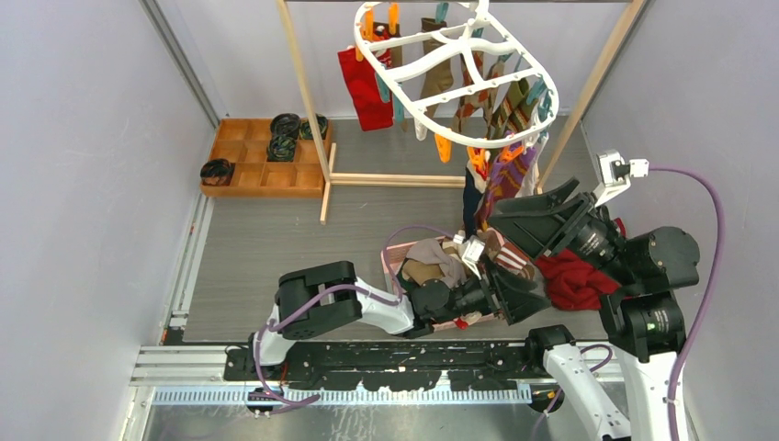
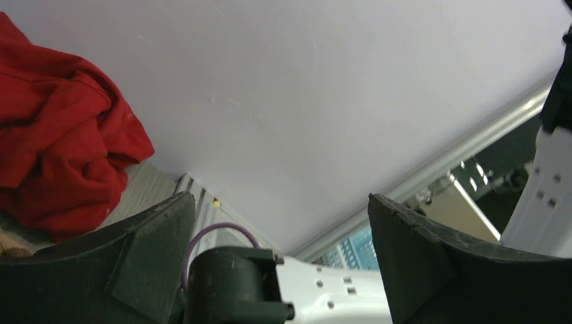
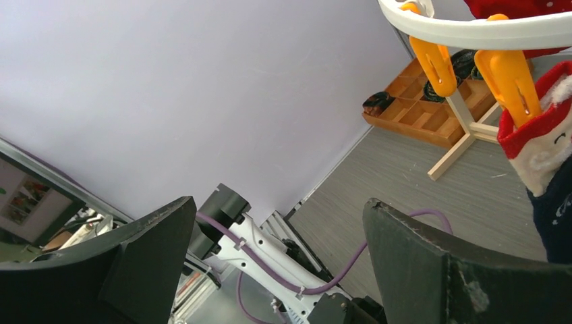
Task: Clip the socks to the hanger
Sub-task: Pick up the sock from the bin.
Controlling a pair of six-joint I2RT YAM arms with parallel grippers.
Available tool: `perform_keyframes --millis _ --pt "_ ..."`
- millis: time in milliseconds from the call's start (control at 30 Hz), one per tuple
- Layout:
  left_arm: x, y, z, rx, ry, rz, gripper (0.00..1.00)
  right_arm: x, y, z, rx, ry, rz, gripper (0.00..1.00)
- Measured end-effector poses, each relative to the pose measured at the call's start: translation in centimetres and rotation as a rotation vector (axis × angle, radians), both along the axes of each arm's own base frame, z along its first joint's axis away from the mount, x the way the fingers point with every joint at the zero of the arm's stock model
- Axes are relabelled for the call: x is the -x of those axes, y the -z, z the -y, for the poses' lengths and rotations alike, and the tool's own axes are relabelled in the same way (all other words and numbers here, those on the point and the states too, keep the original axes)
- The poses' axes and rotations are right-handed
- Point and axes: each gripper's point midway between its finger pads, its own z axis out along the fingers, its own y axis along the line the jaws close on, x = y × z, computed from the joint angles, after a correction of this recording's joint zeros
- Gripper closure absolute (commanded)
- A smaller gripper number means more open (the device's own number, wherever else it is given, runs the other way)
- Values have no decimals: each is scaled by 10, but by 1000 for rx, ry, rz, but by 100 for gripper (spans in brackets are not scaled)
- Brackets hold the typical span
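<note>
1. The loose socks (image 1: 439, 260) lie in a heap in a pink basket at about 6 o'clock in the overhead view, just ahead of the arm bases. More socks already hang from the hanger (image 3: 472, 30), which is up at 12 o'clock.
2. At the near rim of the hanger, one orange peg (image 3: 512, 84) bites the cuff of a red-and-white sock (image 3: 539, 145). The orange peg at its 9 o'clock (image 3: 435, 64) looks free, so treat that one as your likely target.
3. Your left tool (image 2: 278, 202) is held above the heap's 3 o'clock side with its fingers spread wide and nothing between them. Its camera faces the wall, not the heap.
4. Your right tool (image 3: 278, 202) is raised between the heap and the hanger, aimed toward 11 o'clock. It too is wide apart and empty.
5. The step in hand seems to be taking one sock from the heap. Turn the left tool down onto the heap first, so you can see what you close on.
6. Pinch a single cuff, not a bundle, and lift slowly so the neighbours fall away.
7. Steer clear of the plain red cloth (image 1: 574, 280) at the heap's 3 o'clock, since it is not a sock.
8. Bring the cuff up flat to the free peg, and use the right tool to steady the ring, which may swing.
</note>
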Motion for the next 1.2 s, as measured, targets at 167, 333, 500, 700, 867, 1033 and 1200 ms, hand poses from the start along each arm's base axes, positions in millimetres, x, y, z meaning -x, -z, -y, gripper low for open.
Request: perform_keyframes --millis 167,333,500,700,867,1033,1200 --pt "19 8 -14 -52 86 116 0 3 -3 3 50 26 -34 0" --pt "29 20 -62 -123 76 181 0 -2 16 12 133 96 -84 0" --pt "28 24 -112 -235 16 241 0 -3 50 42 329 279 -126 0" --pt "15 -25 -169 -326 -112 333 0 -2 122 82 594 423 -257 8" --pt "1 -21 -213 -456 -206 372 0 1 157 97 727 439 -354 21" --pt "-11 17 -248 -598 -271 373 0 -18 178 102 860 416 -450 17" --pt "-20 33 -280 -630 -352 364 0 -44 208 99 1037 358 -545 17"
